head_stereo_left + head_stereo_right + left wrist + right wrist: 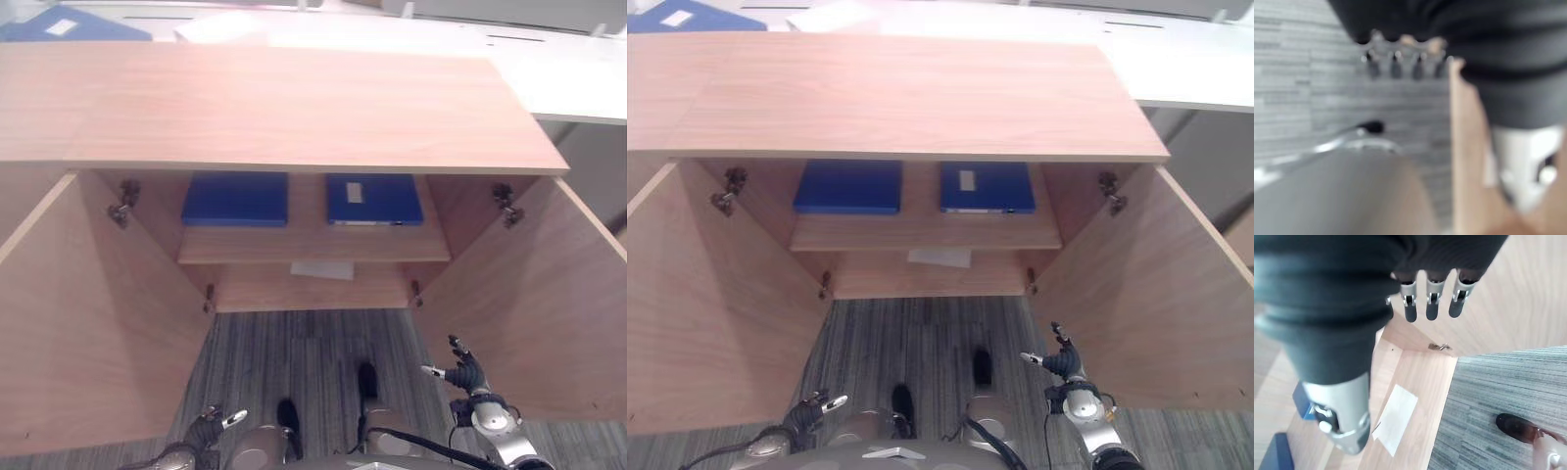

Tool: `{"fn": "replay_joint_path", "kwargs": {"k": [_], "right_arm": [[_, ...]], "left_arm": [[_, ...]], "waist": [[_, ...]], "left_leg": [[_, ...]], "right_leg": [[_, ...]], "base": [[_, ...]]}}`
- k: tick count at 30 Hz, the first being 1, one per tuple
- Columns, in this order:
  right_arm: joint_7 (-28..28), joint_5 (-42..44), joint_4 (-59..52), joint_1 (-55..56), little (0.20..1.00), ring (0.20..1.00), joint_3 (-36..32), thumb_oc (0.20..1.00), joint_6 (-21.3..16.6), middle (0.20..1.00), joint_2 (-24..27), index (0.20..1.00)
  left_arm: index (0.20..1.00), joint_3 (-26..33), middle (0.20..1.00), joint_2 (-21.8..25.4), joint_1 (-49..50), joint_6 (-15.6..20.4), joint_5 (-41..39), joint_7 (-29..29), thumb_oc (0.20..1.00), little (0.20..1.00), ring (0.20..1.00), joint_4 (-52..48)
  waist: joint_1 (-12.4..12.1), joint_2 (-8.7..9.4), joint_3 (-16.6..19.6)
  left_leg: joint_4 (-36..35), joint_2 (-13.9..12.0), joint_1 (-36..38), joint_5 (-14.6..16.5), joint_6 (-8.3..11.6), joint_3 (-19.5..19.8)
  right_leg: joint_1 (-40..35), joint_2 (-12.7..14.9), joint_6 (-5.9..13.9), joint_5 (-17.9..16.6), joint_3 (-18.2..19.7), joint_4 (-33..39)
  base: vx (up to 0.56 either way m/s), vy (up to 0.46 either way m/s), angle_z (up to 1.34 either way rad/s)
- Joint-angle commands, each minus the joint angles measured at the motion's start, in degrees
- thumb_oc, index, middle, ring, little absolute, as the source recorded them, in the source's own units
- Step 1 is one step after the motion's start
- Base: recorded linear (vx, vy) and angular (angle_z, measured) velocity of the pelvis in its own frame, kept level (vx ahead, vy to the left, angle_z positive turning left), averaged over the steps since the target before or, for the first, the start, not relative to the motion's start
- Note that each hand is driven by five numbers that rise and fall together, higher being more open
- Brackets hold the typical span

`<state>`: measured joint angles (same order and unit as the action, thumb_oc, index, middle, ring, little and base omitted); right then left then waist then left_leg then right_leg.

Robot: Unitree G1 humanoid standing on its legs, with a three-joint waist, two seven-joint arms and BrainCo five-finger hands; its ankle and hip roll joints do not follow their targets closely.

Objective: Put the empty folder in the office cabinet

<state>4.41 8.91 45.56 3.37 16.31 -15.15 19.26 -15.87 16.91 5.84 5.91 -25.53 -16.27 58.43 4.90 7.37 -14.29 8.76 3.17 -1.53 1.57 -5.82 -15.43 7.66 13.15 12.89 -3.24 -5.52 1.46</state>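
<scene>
Cabinet (284, 108) open — grey striped carpet (294, 343)

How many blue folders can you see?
3. Two flat blue folders lie side by side on the cabinet's upper shelf, a plain one and a labelled one. Another blue labelled folder lies on the surface behind. More may be hidden.

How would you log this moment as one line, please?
cabinet: doors open | folders: two on shelf | paper: lower shelf | left hand: low, empty | right hand: open, empty
</scene>
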Motion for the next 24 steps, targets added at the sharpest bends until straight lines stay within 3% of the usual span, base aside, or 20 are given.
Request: {"fn": "replay_joint_path", "kwargs": {"k": [1,6,9,11,12,16,20,23,24], "right_arm": [[7.68,-1.19,-2.74,-1.01,1.0,1.0,-2.26,1.0,-4.25,1.0,3.0,1.0],[18.62,4.26,-3.21,0.04,1.0,1.0,-5.94,1.0,-6.25,1.0,1.05,1.0],[23.22,5.31,-2.23,-0.12,1.0,1.0,-7.46,1.0,-7.88,1.0,-0.2,1.0],[29.02,4.29,-1.67,-0.32,1.0,1.0,-8.15,1.0,-9.54,1.0,-1.21,1.0],[33.82,4.65,-2.04,-0.14,1.0,1.0,-9.16,1.0,-9.9,1.0,-2.16,1.0],[38.12,4.73,-1.07,0.57,1.0,1.0,-10.23,1.0,-10.73,1.0,-3.03,1.0],[39.02,8.76,2.2,0.7,1.0,1.0,-12.81,1.0,-16.0,1.0,-3.08,1.0],[39.03,10.63,3.41,0.1,1.0,1.0,-13.76,1.0,-17.66,1.0,-2.75,1.0],[37.13,13.07,5.92,-1.85,1.0,1.0,-15.99,1.0,-20.5,1.0,-1.77,1.0]], "left_arm": [[1.0,2.12,1.0,0.23,-1.3,-1.08,-0.53,1.57,1.0,1.0,1.0,-1.79],[1.0,1.83,1.0,-0.41,-3.16,0.07,-5.8,2.57,1.0,1.0,1.0,-0.82],[1.0,1.55,1.0,-1.54,-3.49,0.36,-6.96,3.61,1.0,1.0,1.0,-0.12],[1.0,1.34,1.0,-2.41,-3.45,0.67,-7.76,4.45,1.0,1.0,1.0,0.54],[1.0,0.93,1.0,-3.37,-2.78,1.51,-7.73,4.77,1.0,1.0,1.0,1.19],[1.0,1.22,1.0,-4.35,-2.1,1.88,-7.17,5.02,1.0,1.0,1.0,1.77],[1.0,1.22,1.0,-4.79,-1.25,2.41,-4.66,3.73,1.0,1.0,1.0,2.89],[1.0,0.77,1.0,-4.7,-1.05,2.54,-3.94,3.48,1.0,1.0,1.0,3.21],[1.0,0.18,1.0,-4.28,-0.81,2.17,-1.95,3.13,1.0,1.0,1.0,3.56]], "waist": [[1.65,-5.47,-2.07],[2.31,-8.06,-2.23],[2.21,-8.78,-1.74],[2.14,-9.12,-1.42],[2.18,-9.47,-1.01],[2.02,-9.22,-0.56],[1.69,-9.33,0.43],[1.38,-9.41,0.78],[0.44,-9.61,1.55]], "left_leg": [[-7.07,-1.8,6.18,6.14,1.3,1.48],[-9.64,-4.49,4.01,3.4,0.46,-0.79],[-9.9,-4.89,3.78,3.18,0.41,-2.01],[-9.89,-5.07,3.72,3.18,0.4,-2.88],[-10.43,-5.51,3.91,2.24,1.49,-4.03],[-10.0,-5.59,3.76,1.64,2.94,-4.82],[-10.93,-5.88,4.88,0.54,4.51,-3.88],[-11.26,-5.91,5.31,0.27,4.88,-3.42],[-12.04,-5.97,6.23,-0.03,5.54,-2.52]], "right_leg": [[4.18,-3.25,-2.92,-7.33,-1.37,-10.51],[0.45,-2.97,-5.4,0.61,-0.69,-17.89],[-1.78,-2.65,-5.82,3.15,-1.39,-17.93],[-3.02,-2.51,-5.87,4.34,-1.75,-17.59],[-5.66,-3.75,-6.01,7.0,-2.22,-14.25],[-8.23,-4.59,-6.51,6.34,-2.59,-8.19],[-10.62,-5.86,-7.44,4.93,-3.37,-3.23],[-11.37,-6.16,-7.68,4.6,-3.9,-2.08],[-12.77,-6.69,-8.12,4.31,-5.23,-0.24]], "base": [[-0.35,0.04,-0.76],[-0.29,0.036,-0.54],[-0.11,-0.016,-0.59],[-0.08,-0.078,-1.11],[-0.05,-0.103,-0.95],[0.0,-0.143,-0.54],[0.05,-0.14,-0.23],[0.06,-0.157,0.05],[0.09,-0.228,0.1]]}}
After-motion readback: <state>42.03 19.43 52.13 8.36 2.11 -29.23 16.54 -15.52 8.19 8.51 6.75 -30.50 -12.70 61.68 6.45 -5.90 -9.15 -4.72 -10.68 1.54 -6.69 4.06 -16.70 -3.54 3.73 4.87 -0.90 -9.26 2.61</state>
